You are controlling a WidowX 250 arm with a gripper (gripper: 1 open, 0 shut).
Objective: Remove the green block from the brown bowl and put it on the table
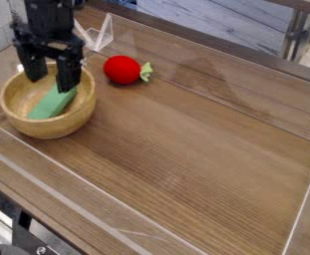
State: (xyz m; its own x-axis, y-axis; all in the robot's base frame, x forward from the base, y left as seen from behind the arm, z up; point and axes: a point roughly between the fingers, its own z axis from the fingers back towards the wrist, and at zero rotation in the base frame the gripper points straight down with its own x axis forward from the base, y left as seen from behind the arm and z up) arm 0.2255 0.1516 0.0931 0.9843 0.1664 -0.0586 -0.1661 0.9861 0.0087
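A: Where was the green block (51, 101)?

B: Lying flat inside the brown bowl (46, 108), near the surface's (204, 164) far-left corner. The gripper (50, 74) hung over the bowl's far side, jaws wide and holding nothing.

A: How should the grab have gone?

B: Probably straight down, jaws straddling the block's narrow width, clear of the thick rim and the red strawberry toy (123, 69) beside it.
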